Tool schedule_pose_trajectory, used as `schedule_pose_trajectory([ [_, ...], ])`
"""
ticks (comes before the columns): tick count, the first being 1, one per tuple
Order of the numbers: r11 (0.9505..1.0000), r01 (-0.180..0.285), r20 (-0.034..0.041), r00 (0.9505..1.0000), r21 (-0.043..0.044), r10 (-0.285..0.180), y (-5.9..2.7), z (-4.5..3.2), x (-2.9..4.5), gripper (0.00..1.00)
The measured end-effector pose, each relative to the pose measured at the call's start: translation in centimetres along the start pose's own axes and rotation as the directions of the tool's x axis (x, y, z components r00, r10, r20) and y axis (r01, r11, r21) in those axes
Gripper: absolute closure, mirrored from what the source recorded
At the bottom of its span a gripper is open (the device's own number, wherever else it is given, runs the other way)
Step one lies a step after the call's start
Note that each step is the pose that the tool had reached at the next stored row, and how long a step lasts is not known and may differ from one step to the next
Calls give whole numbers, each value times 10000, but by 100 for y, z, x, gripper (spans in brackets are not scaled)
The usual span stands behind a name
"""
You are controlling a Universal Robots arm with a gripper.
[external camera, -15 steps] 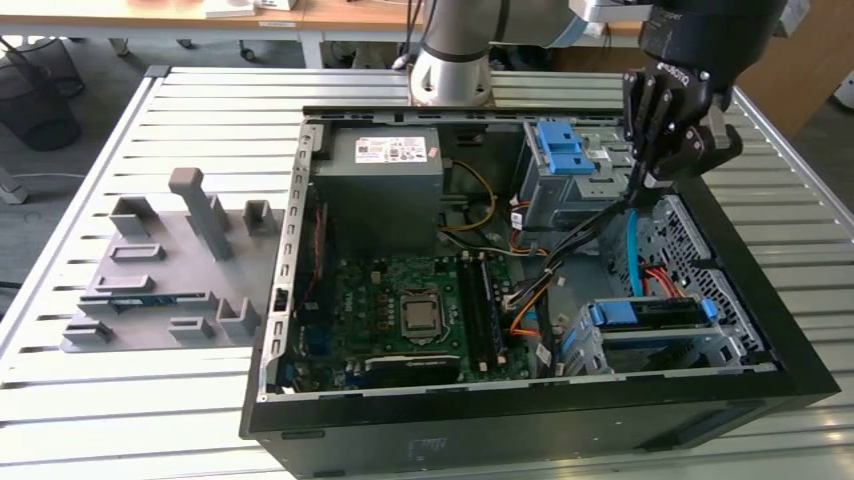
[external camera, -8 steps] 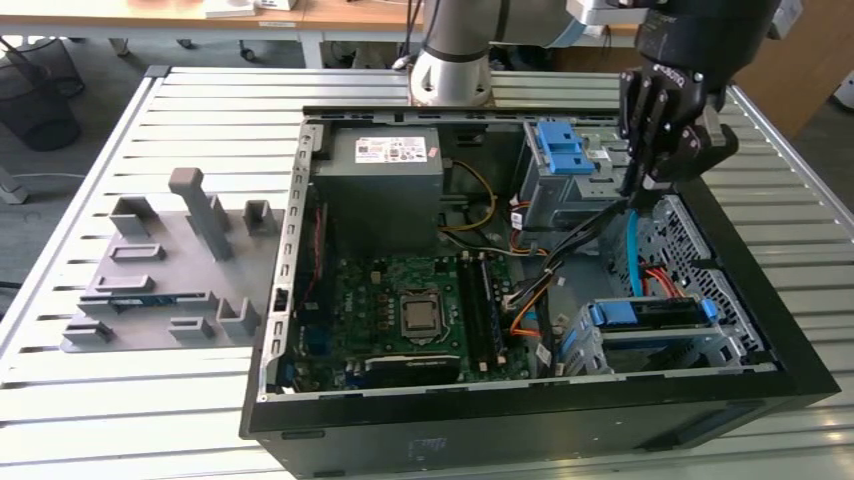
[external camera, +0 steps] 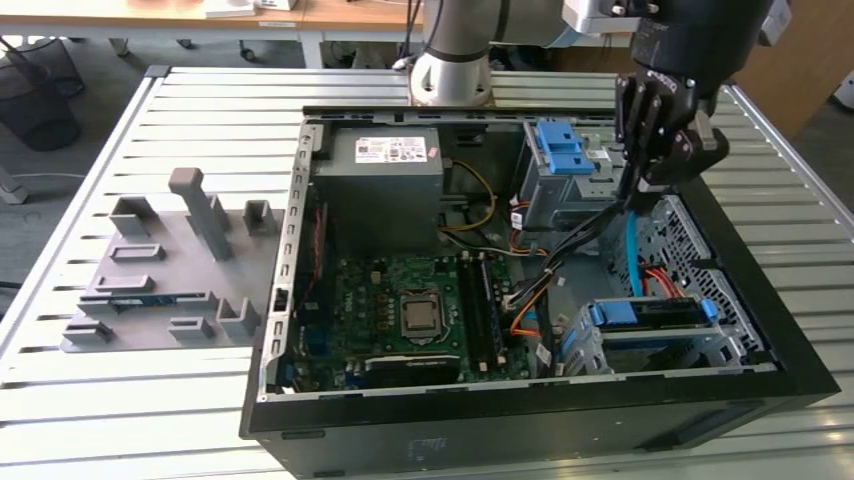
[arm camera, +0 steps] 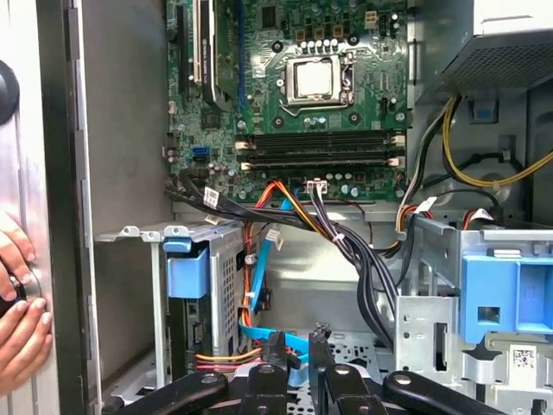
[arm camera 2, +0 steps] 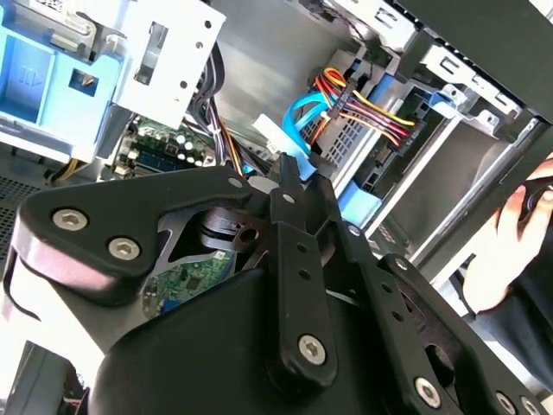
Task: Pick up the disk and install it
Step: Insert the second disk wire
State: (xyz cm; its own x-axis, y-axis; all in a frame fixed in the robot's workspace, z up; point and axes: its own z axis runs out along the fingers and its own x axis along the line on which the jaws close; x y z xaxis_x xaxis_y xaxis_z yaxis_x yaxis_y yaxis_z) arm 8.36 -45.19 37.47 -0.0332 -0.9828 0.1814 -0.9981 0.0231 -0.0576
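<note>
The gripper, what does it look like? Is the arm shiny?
The gripper is black, built from chunky jointed bars held with round silver bolts. The arm above it is a smooth grey tube with a black end part.

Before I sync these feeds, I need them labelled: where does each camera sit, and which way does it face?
Exterior view: off the arm, above the table, looking down into the open computer case; the arm and gripper hang over it.
Second wrist view: on the arm, looking past the gripper's black linkage at cables and drive cages; a person's hand shows.
First wrist view: on the arm, facing the motherboard.
Both wrist views share the blue latch bracket.
</note>
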Motion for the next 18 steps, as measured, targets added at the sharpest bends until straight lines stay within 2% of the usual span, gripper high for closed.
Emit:
schedule_pose_trajectory([
  [4,10000,7,-134,9999,5,-7,0,46,-21,75],
  [5,10000,11,-196,9998,6,-11,0,54,-26,75],
  [6,10000,15,-291,9996,9,-15,0,58,-30,75],
  [7,10000,21,-443,9990,13,-20,0,58,-34,75],
  [9,10000,28,-797,9968,26,-26,1,58,-43,75],
  [13,10000,52,-1513,9885,49,-44,1,58,-60,75],
  [16,10000,67,-1877,9822,58,-55,0,66,-67,75],
  [18,10000,76,-2049,9788,62,-61,0,75,-74,76],
])
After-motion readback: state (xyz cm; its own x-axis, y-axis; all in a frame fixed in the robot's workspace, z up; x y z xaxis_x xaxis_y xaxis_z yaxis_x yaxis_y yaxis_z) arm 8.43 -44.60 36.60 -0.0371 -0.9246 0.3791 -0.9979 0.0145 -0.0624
